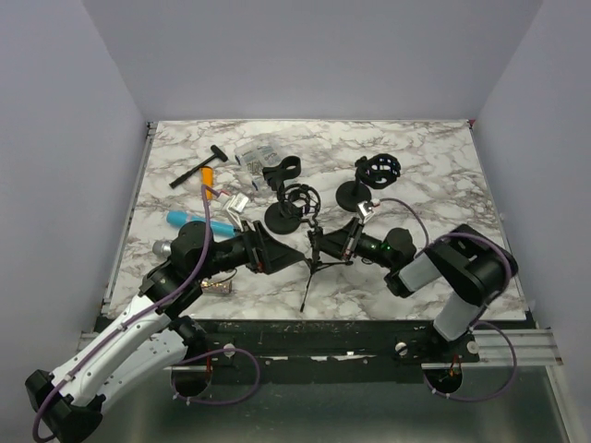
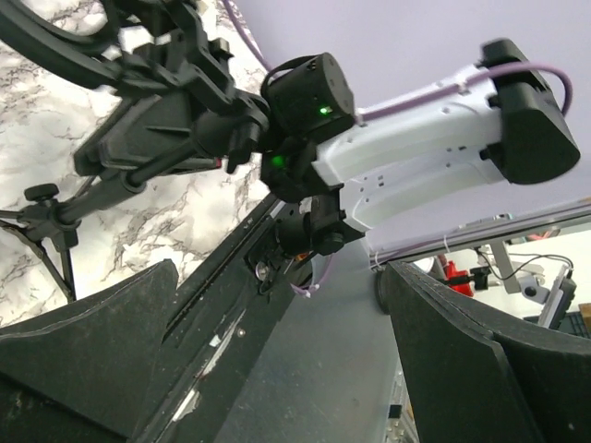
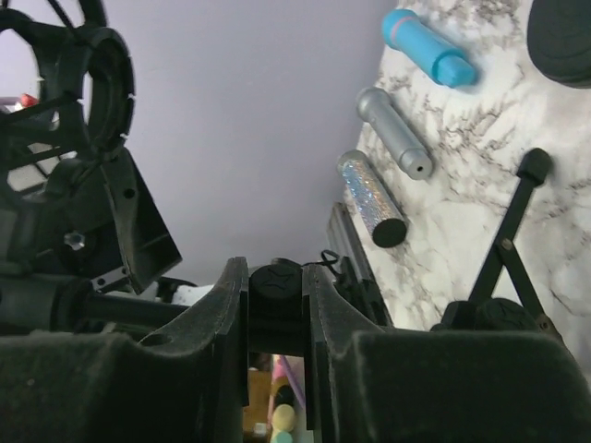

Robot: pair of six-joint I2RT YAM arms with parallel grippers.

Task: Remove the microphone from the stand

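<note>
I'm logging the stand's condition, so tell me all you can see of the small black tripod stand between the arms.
The tripod stand is matte black, thin legs splayed on the marble table near its front edge, a small knob at its hub. The right claw is shut on a round black piece by that hub; stand or microphone, I cannot tell. The open left claw is close, not touching.

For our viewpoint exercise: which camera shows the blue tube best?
The right wrist view: the blue tube appears large, whole and unobstructed there. The top view shows the tube only small and distant. The left wrist view does not show it.
</note>
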